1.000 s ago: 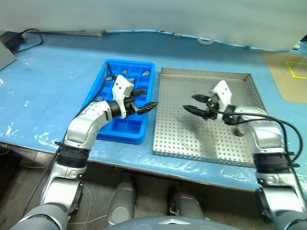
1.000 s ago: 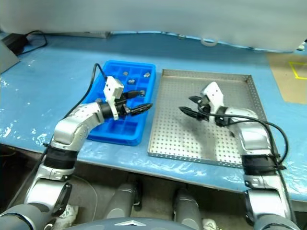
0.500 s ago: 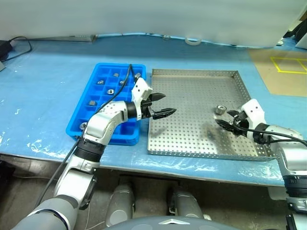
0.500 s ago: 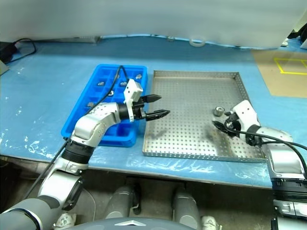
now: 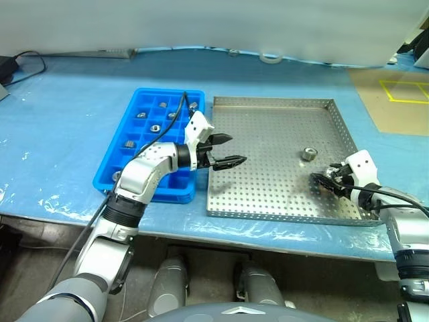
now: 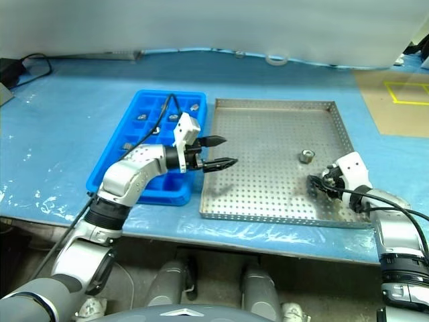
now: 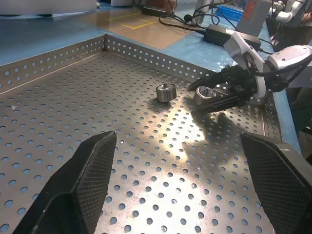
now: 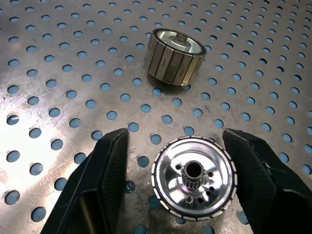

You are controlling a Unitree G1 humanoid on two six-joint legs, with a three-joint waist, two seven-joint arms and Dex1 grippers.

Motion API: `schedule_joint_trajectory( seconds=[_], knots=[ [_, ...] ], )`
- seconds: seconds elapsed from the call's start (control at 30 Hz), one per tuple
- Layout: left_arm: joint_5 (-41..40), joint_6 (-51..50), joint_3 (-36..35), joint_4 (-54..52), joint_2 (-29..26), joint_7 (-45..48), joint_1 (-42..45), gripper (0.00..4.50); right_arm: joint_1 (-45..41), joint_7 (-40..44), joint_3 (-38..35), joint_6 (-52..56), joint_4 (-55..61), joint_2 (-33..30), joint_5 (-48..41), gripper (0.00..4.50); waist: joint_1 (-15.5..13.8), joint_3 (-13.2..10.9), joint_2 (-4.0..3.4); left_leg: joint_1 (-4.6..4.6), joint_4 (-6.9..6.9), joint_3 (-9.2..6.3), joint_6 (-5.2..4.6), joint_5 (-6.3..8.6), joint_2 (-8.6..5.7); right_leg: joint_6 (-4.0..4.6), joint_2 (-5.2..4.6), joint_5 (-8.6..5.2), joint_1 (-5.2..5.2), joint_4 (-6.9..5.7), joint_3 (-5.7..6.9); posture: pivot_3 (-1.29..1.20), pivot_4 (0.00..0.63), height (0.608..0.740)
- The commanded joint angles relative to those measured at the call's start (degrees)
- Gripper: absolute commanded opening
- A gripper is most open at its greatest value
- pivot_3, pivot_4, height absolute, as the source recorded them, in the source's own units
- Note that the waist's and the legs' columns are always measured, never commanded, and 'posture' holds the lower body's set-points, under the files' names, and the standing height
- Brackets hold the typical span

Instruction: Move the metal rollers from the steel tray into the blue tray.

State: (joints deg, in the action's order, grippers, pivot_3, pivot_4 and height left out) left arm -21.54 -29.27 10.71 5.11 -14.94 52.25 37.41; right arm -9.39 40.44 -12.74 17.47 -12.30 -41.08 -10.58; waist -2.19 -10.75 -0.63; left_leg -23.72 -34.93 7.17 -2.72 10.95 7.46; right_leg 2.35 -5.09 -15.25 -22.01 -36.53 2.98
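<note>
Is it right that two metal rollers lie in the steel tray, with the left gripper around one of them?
No, the right gripper brackets that roller, as the right wrist view shows. The second roller lies free in the steel tray.

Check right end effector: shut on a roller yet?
Not yet. Right end effector is open, its fingers straddling the roller with gaps either side.

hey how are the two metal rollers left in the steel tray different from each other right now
The roller between the right gripper's fingers shows its open end with a small toothed hub, while the free roller shows its ribbed side wall. The first has a black finger on each side, apparently not yet clamped; the free one lies apart with nothing around it. Both are silver-grey and rest on the steel tray's perforated floor.
</note>
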Motion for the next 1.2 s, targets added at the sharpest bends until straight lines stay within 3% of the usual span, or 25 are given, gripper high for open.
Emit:
schedule_joint_trajectory(
  seconds=[0.03, 0.1, 0.27, 0.53, 0.63, 0.9, 1.07, 1.2],
  knots=[
    [-0.7, 0.4, -0.7, -2.4, -0.4, 0.5, -0.2, 4.28, 2.1, 2.1, -0.2, 0.2, 3.3, -0.2, -1.6, 2.26, -0.1, 0.0, 0.0, 0.0, 0.0, 0.0, 0.0, 0.0, 0.0, 0.0, 0.0, 0.0, 0.0, 0.0, 0.0, -0.1, 0.15, 0.74],
    [-0.5, 0.8, -0.8, -2.3, -0.6, 0.3, -0.2, 4.28, 1.8, 0.9, 0.5, 0.9, 3.7, -0.1, -0.7, 1.64, 0.0, 0.0, 0.0, -0.01, 0.01, 0.0, 0.0, 0.0, 0.01, 0.0, 0.0, 0.0, 0.0, 0.03, 0.01, -0.1, 0.15, 0.74],
    [-1.7, -0.1, -3.3, -3.0, -1.3, -0.7, 0.7, 4.28, 0.4, 4.9, 2.9, 3.8, 9.0, -0.7, -2.7, 1.65, 0.1, 0.0, -0.01, 0.01, 0.01, 0.0, 0.0, 0.0, 0.03, 0.0, 0.01, 0.0, 0.0, 0.03, 0.01, -0.07, 0.15, 0.74],
    [-4.1, -3.0, -11.2, -7.7, -5.7, -4.9, 0.8, 4.28, -15.7, 7.1, 12.7, 7.2, 14.6, 6.8, -3.7, 1.65, 0.4, -0.1, -0.16, 0.01, 0.2, -0.01, 0.1, -0.06, 0.08, 0.02, 0.03, -0.01, -0.11, -0.03, 0.05, 0.07, 0.15, 0.74],
    [-4.2, -4.0, -14.4, -10.1, -9.4, -6.8, -1.0, 4.28, -23.9, 8.5, 18.2, 6.1, 11.7, 14.0, -3.7, 1.65, 0.1, -0.1, -0.17, -0.08, 0.31, -0.01, 0.2, -0.13, 0.11, 0.07, 0.06, -0.03, -0.27, -0.05, 0.08, 0.12, 0.15, 0.74],
    [-4.6, -6.9, -21.2, -18.2, -16.1, -12.7, -9.5, 4.28, -36.9, 10.8, 23.1, 3.6, -4.2, 30.7, -4.3, 1.65, -2.6, -0.1, -0.11, -1.08, 0.33, -0.15, 0.23, -0.17, 0.08, 0.17, 0.03, -0.08, -1.09, -0.13, 0.32, 0.3, 0.15, 0.74],
    [-6.6, -9.8, -24.4, -21.7, -14.8, -18.5, -11.5, 4.28, -41.0, 11.4, 24.1, -3.9, -16.7, 33.2, -0.4, 1.65, -5.5, -0.1, -0.09, -1.46, 0.15, -0.36, 0.48, -0.34, 0.07, 0.19, -0.02, -0.07, -1.25, -0.18, 0.63, 0.35, 0.15, 0.74],
    [-7.1, -10.1, -24.4, -23.9, -15.1, -20.0, -12.2, 4.28, -41.3, 17.4, 23.7, -4.5, -19.5, 31.3, -1.2, 1.65, -6.8, -0.1, -0.09, -1.45, 0.14, -0.35, 0.43, -0.43, 0.09, 0.28, -0.07, -0.02, -1.19, -0.2, 0.7, 0.38, 0.15, 0.74]
  ],
)
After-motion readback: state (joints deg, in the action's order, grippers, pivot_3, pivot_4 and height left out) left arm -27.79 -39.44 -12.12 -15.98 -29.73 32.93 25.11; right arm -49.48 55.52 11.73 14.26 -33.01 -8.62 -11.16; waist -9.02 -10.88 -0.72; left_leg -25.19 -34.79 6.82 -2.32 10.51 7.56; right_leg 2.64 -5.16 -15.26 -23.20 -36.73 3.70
